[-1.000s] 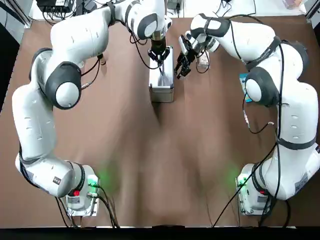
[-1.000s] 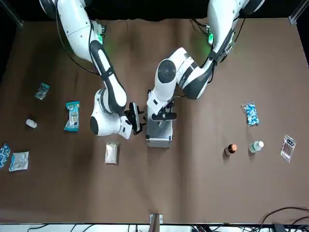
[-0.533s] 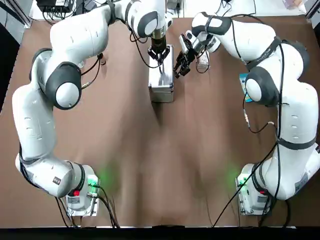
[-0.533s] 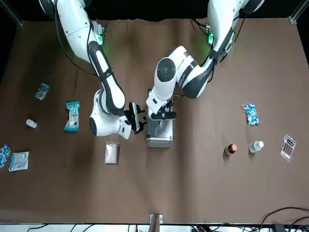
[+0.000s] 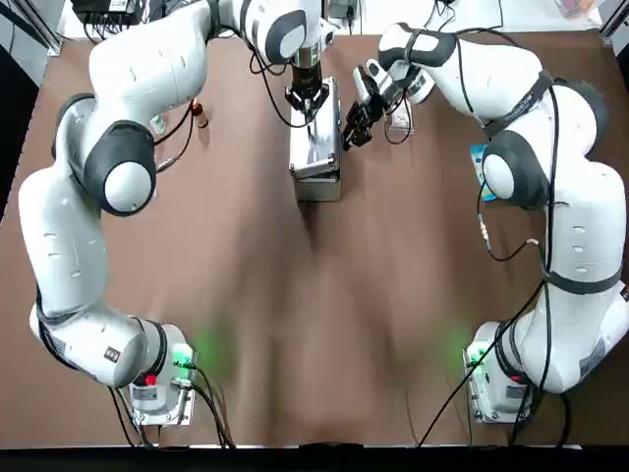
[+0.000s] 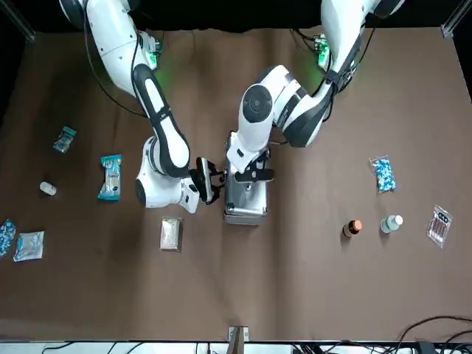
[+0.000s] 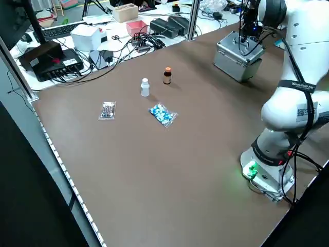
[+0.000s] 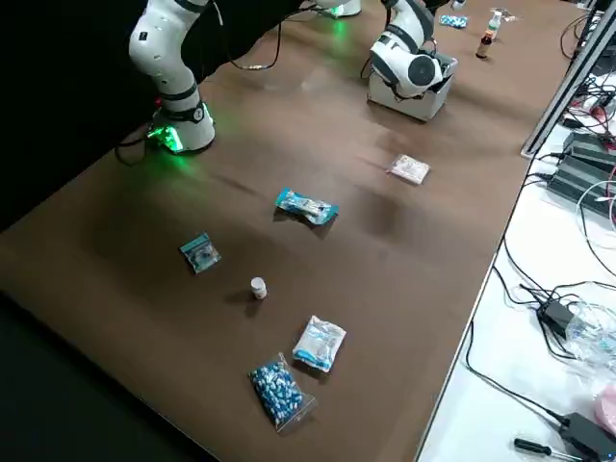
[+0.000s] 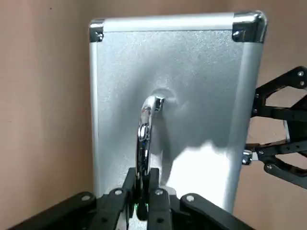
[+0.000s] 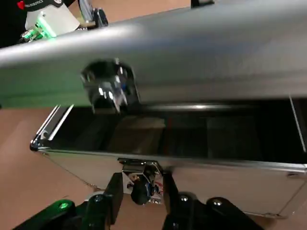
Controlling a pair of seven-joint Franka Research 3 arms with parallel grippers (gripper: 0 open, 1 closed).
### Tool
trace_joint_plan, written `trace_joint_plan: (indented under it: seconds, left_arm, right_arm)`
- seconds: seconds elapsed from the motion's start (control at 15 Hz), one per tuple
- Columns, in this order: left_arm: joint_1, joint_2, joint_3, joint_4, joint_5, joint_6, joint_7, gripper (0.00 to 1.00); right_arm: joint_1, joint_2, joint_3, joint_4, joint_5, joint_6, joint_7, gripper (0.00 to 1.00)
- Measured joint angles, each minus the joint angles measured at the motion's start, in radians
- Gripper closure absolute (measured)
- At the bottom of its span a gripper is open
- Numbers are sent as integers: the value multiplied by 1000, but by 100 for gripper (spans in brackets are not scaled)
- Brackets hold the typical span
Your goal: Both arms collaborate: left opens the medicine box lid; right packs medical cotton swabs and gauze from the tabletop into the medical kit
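Note:
The silver medical kit (image 5: 316,179) (image 6: 246,208) stands mid-table at the far side, its lid raised a crack. My left gripper (image 5: 308,102) (image 9: 142,192) is above it, shut on the chrome lid handle (image 9: 145,125). My right gripper (image 5: 353,122) (image 10: 141,194) is open and hovers close beside the kit's latch side, where the dark gap under the lid (image 10: 192,136) shows. The gauze (image 6: 170,233) (image 8: 409,169), a white packet, lies on the tabletop (image 6: 310,295) just beyond the right gripper. The medical cotton swabs (image 6: 110,177) (image 8: 306,207), a blue packet, lie farther out on the robot's right.
On the robot's right lie a small teal packet (image 6: 65,138), a small white bottle (image 6: 48,189) and two more packets (image 6: 29,245). On its left are a speckled packet (image 6: 382,174), a brown bottle (image 6: 354,228), a white bottle (image 6: 391,223) and a clear packet (image 6: 439,225).
The left gripper has pulled the handle up and toward the robot's left, tilting the lid open a little. The right gripper has stayed beside the case.

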Motion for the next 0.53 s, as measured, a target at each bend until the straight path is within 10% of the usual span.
trace_joint_plan:
  seconds: [0.53]
  left_arm:
    - [37,-26,-11,-2,-4,-47,2,87]
  right_arm:
    - [-2,-1,0,0,8,3,-2,67]
